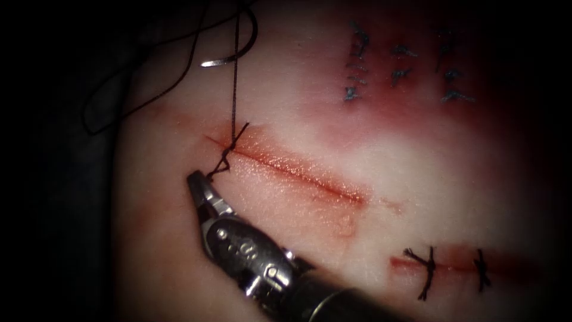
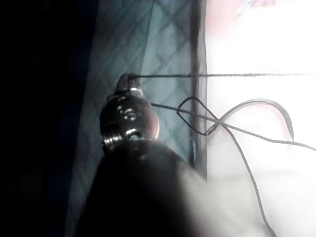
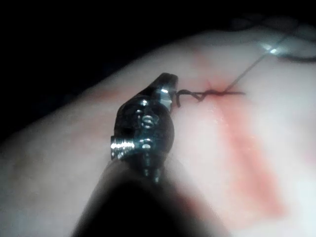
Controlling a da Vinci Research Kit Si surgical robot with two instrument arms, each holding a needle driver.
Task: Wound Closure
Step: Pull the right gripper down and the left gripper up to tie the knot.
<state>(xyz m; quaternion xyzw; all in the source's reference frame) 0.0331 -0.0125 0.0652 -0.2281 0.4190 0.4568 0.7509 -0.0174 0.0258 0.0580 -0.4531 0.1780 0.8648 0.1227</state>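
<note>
Now, right claw [image 1: 198,179] clamped on short thread tail [image 1: 223,162] at cut [image 1: 298,173], needle [image 1: 223,59] lying free well above, left claw [image 2: 129,81] gripping taut thread.

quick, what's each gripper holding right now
left gripper: shut on the thread, pulled taut.
right gripper: shut on the short thread end at the cut's left end.
</note>
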